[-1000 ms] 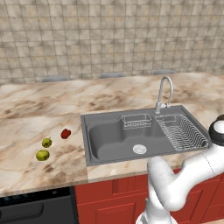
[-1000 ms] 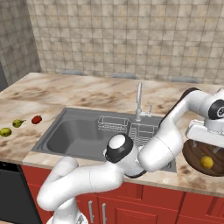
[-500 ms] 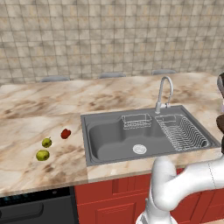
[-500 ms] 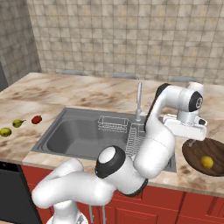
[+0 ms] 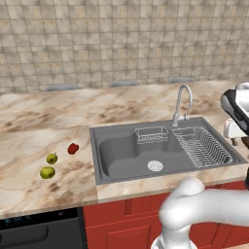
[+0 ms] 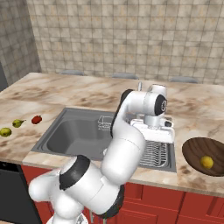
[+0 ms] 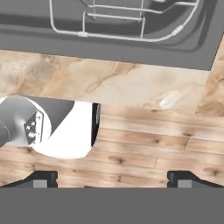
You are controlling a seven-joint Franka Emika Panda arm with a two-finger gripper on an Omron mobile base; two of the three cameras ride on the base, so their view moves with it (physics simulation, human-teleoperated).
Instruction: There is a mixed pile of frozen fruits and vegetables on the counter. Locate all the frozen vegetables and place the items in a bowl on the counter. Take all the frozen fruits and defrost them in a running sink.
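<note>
Three small pieces lie in the left base view at about nine o'clock of the sink (image 5: 160, 151): a glossy red vegetable (image 5: 73, 148) and two yellow-green fruits (image 5: 52, 158), (image 5: 47, 172), on the marbled counter (image 5: 39, 131). They look hard, round and slick, likely to roll; I'd take each across its widest middle. From the right base view, the yellow-orange vegetable (image 6: 206, 162) sits inside the dark brown bowl (image 6: 192, 148), at three o'clock of the steel basin, with the wire rack (image 6: 155, 153) between. In the hand view, the gripper (image 7: 112, 178) shows its tips far apart, nothing between them, above a wooden floor.
</note>
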